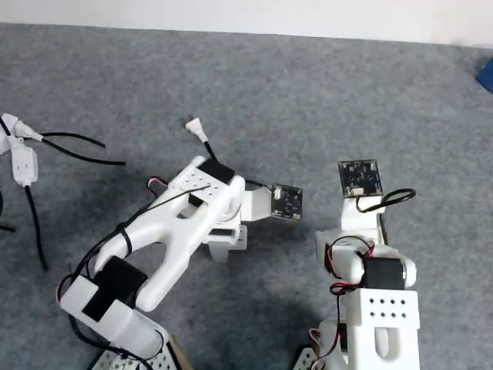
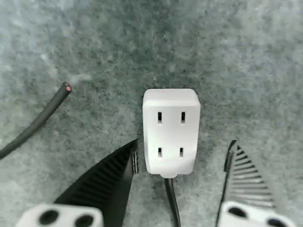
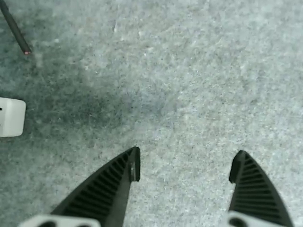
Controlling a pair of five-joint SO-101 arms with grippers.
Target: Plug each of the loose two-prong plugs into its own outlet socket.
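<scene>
Outlet socket [image 2: 171,130] between spread gripper [image 2: 183,144] fingers, apparently untouched; cable end [image 2: 62,91] nearby.

Smooth, faintly glossy white plastic on the outlet socket [image 2: 170,130] inside the left claw [image 2: 183,152]; ribbed matt black plastic fingers [image 2: 111,184]; fuzzy grey cloth surface [image 2: 246,56] beneath.

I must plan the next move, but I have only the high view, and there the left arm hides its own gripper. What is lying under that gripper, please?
Observer: A white outlet block lies on the carpet, between the open fingers of the left gripper.
Operator: Is anything plugged into it?
Observer: No. Both pairs of slots on its face are empty.
</scene>
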